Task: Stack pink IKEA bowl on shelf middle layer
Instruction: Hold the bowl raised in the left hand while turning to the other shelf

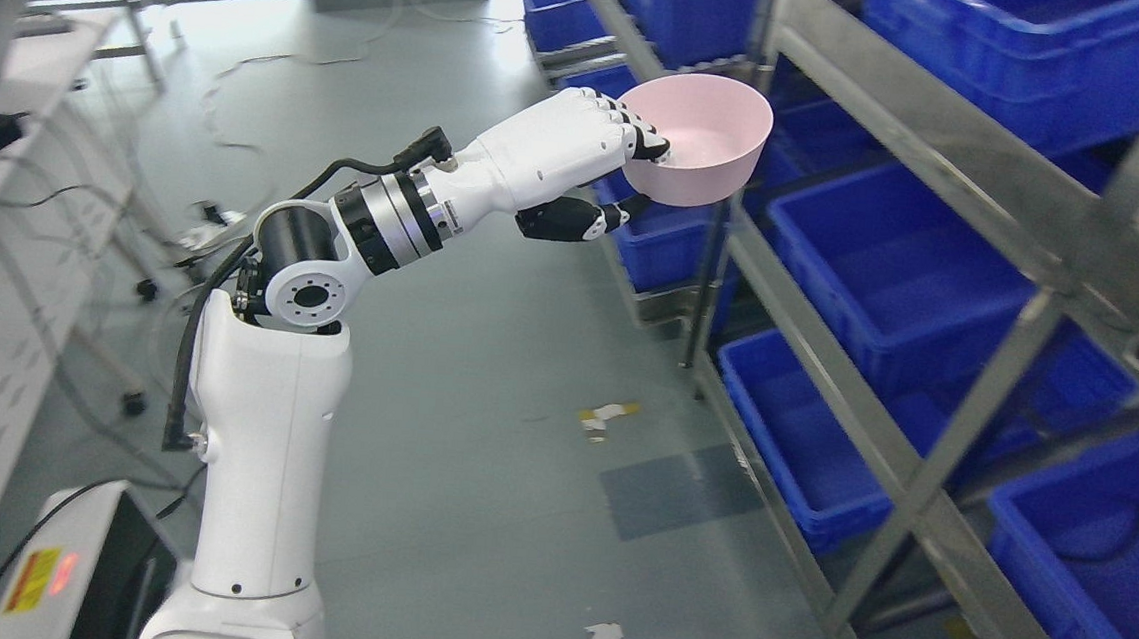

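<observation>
- My left hand is closed on the pink bowl, gripping its near rim.
- My fingers curl over the rim into the bowl; my thumb presses beneath it.
- The bowl hangs upright in the air, just beside the metal shelf.
- Beyond my fingers sit blue bins.

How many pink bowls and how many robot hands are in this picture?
Pink bowl: 1, held at its rim
Robot hand, the left hand: 1, gripping the bowl
Total: 2
</observation>
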Tool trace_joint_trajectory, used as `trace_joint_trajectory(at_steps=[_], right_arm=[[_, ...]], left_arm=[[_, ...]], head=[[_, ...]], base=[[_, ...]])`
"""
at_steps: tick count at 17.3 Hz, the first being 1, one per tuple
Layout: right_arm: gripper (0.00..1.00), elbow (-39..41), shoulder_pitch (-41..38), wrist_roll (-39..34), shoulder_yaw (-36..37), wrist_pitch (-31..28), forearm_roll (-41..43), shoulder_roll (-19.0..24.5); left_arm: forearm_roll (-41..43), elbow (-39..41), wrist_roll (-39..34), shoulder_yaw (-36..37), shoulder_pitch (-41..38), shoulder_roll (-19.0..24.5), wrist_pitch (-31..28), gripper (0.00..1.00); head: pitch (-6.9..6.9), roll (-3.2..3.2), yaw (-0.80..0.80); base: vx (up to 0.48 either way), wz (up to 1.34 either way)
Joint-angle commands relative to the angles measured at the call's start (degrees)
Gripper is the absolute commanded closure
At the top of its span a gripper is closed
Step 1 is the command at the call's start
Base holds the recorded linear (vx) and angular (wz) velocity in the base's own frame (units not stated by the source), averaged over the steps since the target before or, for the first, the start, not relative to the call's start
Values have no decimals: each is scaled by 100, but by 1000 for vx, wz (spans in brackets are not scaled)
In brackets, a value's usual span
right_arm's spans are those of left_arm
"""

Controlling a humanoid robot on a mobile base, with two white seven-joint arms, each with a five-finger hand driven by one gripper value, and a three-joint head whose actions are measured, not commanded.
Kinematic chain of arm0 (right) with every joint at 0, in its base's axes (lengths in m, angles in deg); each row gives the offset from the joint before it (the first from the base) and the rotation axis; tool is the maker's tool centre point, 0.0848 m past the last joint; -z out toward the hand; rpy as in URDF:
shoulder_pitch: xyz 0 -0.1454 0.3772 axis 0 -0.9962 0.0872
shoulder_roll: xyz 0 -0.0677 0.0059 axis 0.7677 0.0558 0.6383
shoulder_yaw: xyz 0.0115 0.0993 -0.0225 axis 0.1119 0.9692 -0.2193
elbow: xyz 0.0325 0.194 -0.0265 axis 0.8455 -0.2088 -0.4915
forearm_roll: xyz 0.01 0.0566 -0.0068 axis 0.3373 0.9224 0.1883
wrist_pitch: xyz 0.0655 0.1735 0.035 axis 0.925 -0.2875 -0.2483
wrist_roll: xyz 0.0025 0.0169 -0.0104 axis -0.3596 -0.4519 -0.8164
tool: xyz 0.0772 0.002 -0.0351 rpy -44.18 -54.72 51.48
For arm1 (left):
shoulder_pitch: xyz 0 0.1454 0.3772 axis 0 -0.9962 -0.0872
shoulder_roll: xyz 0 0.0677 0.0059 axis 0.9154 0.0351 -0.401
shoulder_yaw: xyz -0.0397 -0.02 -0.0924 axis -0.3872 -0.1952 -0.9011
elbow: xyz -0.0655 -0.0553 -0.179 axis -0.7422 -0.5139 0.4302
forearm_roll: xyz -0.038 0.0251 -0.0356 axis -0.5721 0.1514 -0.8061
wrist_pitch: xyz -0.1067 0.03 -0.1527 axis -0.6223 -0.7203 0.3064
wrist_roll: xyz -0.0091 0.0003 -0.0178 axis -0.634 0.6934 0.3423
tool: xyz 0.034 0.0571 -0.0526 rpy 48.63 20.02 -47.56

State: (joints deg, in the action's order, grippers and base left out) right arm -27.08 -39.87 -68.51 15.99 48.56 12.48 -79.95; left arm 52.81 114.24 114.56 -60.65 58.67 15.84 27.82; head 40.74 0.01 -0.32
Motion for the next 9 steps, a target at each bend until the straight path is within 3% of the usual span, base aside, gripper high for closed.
trace_joint_trajectory(at_steps=[1, 6, 9], right_arm=[[0, 100, -121, 36, 0, -4, 0, -100], [0, 100, -121, 36, 0, -4, 0, -100], [0, 100, -121, 36, 0, -4, 0, -100]], left_arm=[[0, -5, 13, 73, -4, 100, 14, 96], [0, -5, 13, 108, 30, 100, 14, 96], [0, -5, 31, 47, 538, 100, -29, 96]], head=[[0, 0, 0], [0, 0, 0], [0, 0, 0]], base=[[104, -1358], [66, -1493], [57, -1445]])
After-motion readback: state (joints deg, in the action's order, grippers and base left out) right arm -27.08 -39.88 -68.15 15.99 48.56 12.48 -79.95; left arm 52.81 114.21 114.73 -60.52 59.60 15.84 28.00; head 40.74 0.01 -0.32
